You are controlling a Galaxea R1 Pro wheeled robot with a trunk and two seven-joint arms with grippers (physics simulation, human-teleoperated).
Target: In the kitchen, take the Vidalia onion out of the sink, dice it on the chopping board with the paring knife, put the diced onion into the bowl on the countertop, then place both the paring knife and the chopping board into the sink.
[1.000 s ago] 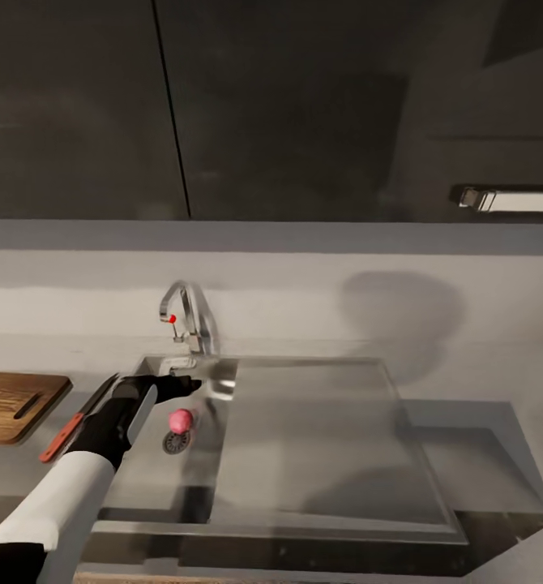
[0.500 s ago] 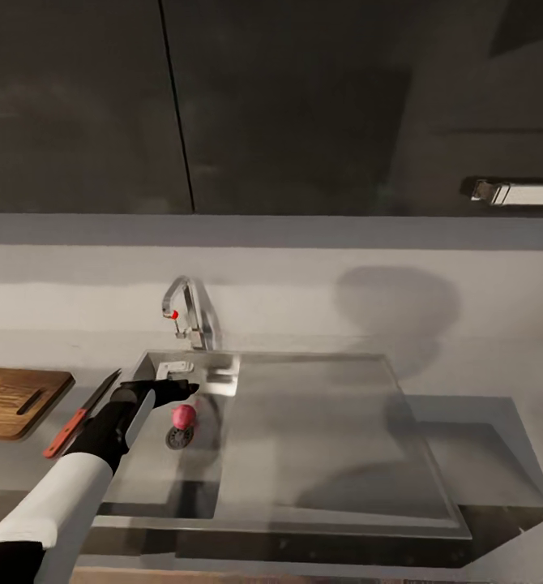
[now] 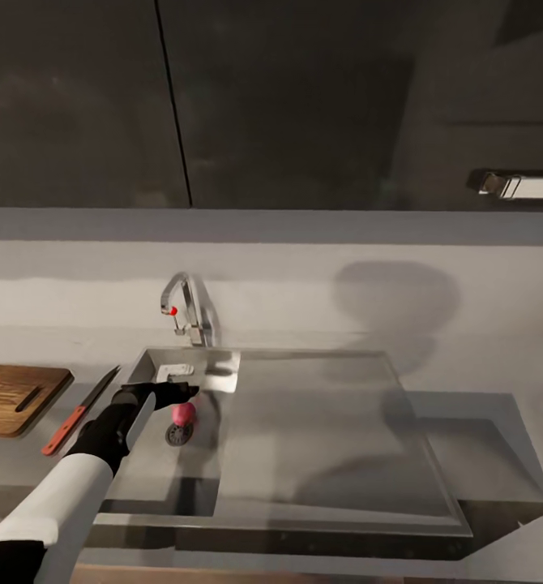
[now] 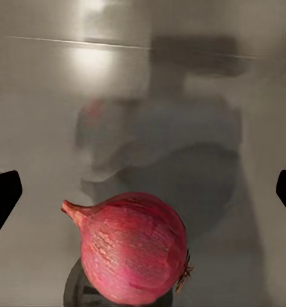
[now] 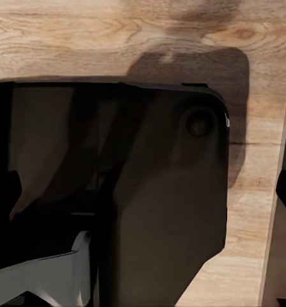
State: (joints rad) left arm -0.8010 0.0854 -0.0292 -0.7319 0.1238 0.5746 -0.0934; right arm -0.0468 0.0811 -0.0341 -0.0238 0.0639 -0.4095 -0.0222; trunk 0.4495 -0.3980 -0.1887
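Steel tap [image 3: 186, 308] behind onion [image 3: 182, 413], knife [image 3: 80, 410] alongside sink [image 3: 320, 422].

Pink-red Vidalia onion [image 3: 182, 414] on its side over the drain in the steel sink [image 3: 304, 430].

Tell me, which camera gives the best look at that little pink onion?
The left wrist view: the Vidalia onion looms large, skin streaks and pointed tip plain, lying over the drain. In the head view it is a small pink blob in the sink.
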